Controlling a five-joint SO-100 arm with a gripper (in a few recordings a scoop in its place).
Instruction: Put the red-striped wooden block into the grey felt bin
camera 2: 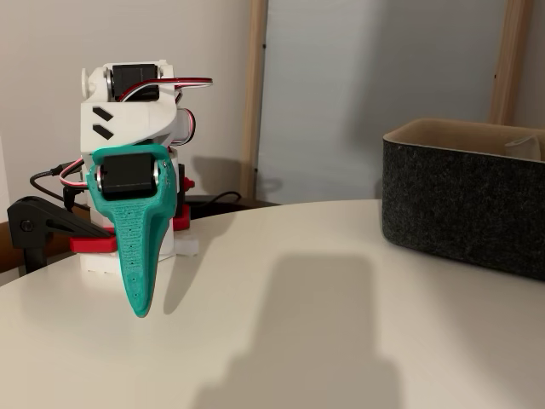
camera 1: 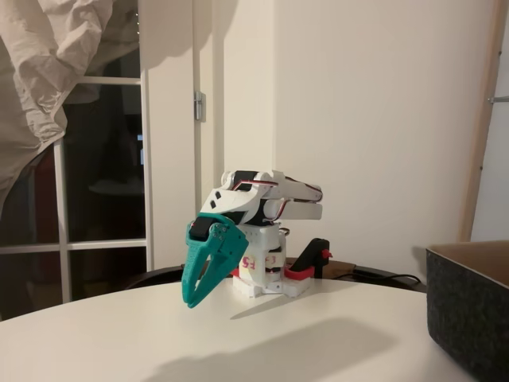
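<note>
The arm is folded low over its white base (camera 1: 258, 282). Its teal gripper (camera 1: 191, 301) points forward and slightly down, well above the white table, and the fingers meet at the tip with nothing between them. In the other fixed view the gripper (camera 2: 140, 308) is seen edge-on as one narrow blade. The grey felt bin (camera 1: 469, 314) stands at the right edge, well apart from the gripper, and its tan lining shows at the rim (camera 2: 464, 132). The red-striped wooden block is out of view.
A red-and-black plastic clamp (camera 1: 308, 264) holds the base to the round table's far edge, seen also as the clamp (camera 2: 47, 230) on the left. Bare tabletop (camera 2: 289, 324) lies between gripper and bin. A wall, a window and a cable are behind.
</note>
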